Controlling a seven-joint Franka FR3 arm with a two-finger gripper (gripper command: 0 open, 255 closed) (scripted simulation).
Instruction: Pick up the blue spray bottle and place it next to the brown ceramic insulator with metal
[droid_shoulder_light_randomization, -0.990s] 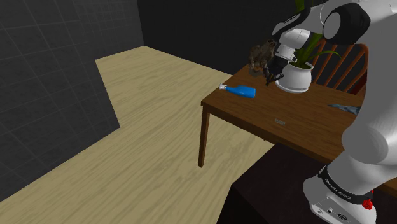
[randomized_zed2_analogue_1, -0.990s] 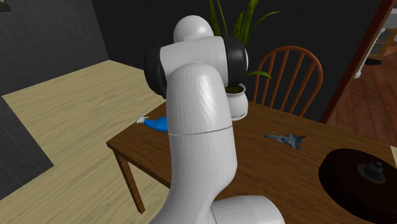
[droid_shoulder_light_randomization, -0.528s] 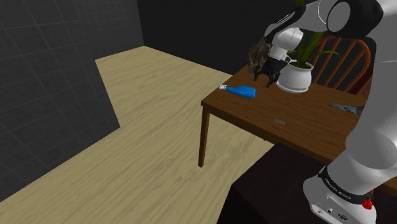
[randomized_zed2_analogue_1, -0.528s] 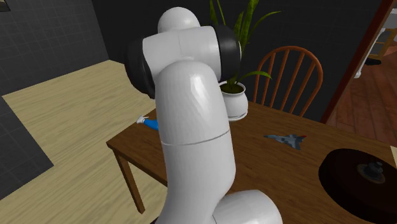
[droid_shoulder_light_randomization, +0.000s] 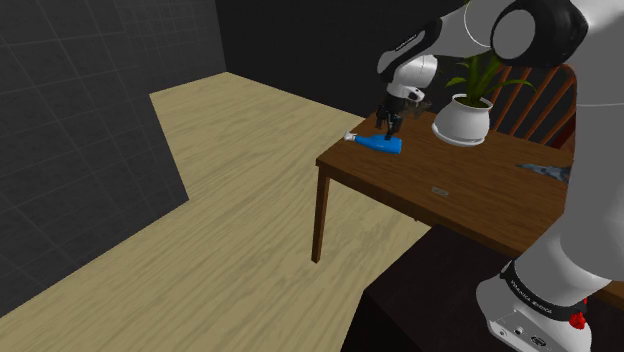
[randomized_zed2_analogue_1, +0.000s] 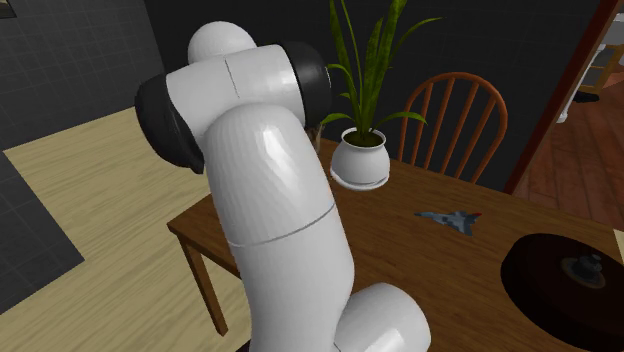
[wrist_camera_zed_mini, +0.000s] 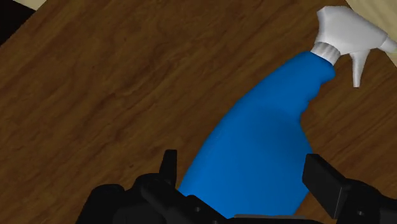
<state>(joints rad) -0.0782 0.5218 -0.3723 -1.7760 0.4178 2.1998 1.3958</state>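
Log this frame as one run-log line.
phase: pre-grasp | gripper: jaws open, straddling blue spray bottle | object state: lying on table, not lifted

You see the black two-finger hand (droid_shoulder_light_randomization: 388, 125) hanging just above the blue spray bottle with a white nozzle (droid_shoulder_light_randomization: 377, 145), lying on its side near a corner of the brown wooden tabletop (droid_shoulder_light_randomization: 470, 200). A round white pot with a green plant (droid_shoulder_light_randomization: 462, 122) stands nearby.
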